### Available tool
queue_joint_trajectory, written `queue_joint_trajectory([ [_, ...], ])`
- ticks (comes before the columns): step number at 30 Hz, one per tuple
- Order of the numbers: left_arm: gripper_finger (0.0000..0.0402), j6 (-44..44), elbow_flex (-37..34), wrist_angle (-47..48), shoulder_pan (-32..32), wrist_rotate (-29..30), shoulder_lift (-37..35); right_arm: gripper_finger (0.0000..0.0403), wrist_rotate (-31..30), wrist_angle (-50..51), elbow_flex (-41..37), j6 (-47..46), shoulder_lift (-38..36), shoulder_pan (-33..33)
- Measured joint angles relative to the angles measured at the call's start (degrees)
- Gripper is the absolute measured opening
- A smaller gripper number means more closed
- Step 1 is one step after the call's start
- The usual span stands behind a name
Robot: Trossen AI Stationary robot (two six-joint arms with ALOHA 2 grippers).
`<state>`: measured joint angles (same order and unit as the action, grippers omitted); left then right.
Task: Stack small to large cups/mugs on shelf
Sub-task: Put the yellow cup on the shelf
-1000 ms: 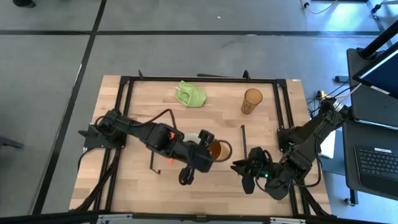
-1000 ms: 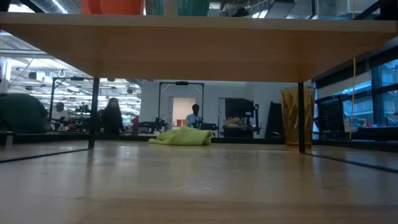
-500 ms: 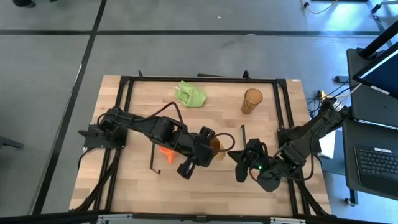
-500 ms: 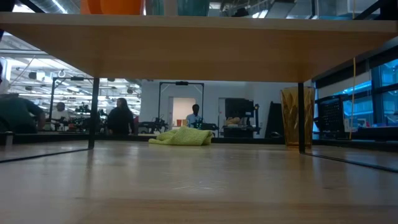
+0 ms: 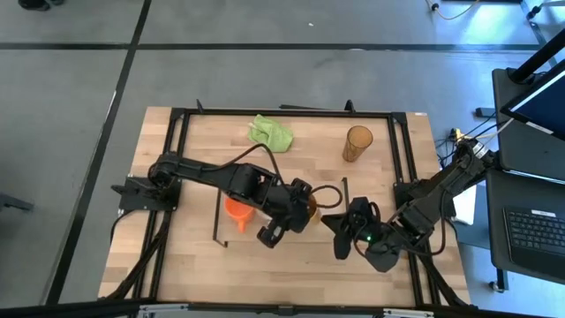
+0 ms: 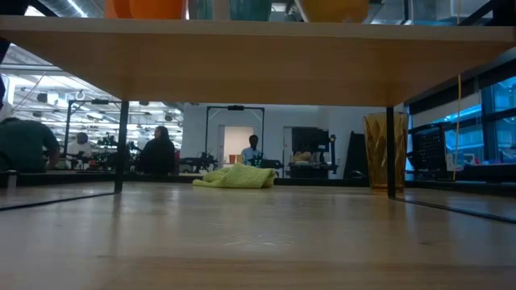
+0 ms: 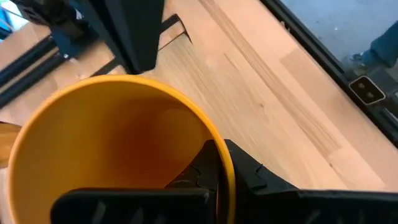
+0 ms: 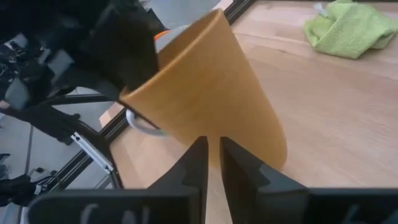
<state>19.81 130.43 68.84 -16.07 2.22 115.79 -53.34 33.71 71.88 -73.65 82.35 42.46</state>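
My left gripper point(image 5: 298, 212) is shut on the tan-brown cup point(image 5: 308, 205) over the right part of the shelf point(image 6: 258, 64). The cup's rounded base point(image 6: 334, 10) shows at the shelf's top edge. It is tilted in the right wrist view point(image 8: 205, 93). The small orange mug point(image 5: 236, 212) stands on the shelf's left part. The white mug is mostly hidden by my left arm; a white curve point(image 8: 138, 123) shows behind the cup. The amber tumbler point(image 5: 357, 143) stands on the table at the far right. My right gripper point(image 5: 338, 231), fingers slightly open, is just right of the cup. My left gripper pinches the cup's rim point(image 7: 219, 155), one finger inside the cup point(image 7: 208, 165) and one outside point(image 7: 252, 177). The cup is tilted. Whether its base rests on the shelf I cannot tell. My right gripper's fingertips point(image 8: 200, 149) are right at the cup's wall; whether they touch it I cannot tell.
A green cloth point(image 5: 270, 132) lies on the table at the far middle. The shelf's black end frames point(image 5: 345, 199) stand beside my grippers. People show in the room beyond the table point(image 6: 157, 149).
My left arm has swung a little toward the table's right and far side with the cup, uncovering the orange mug. The cup's base has come down into the low view at the shelf's top. My right gripper has moved toward the table's left, up to the cup.
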Motion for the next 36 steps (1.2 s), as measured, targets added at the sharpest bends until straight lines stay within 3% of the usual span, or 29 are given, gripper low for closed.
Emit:
queue_joint_trajectory([
  [27, 0.0002, 1.6, 0.0, 0.4, 2.6, -2.3, 0.0, 0.0042, 4.1, 0.1, 0.0, -1.1, 0.0, -0.7],
  [36, 0.0003, 3.9, 0.0, -1.8, 1.9, -3.4, 0.0, 0.0042, 5.0, 5.5, 0.0, -3.8, 0.0, -1.0],
])
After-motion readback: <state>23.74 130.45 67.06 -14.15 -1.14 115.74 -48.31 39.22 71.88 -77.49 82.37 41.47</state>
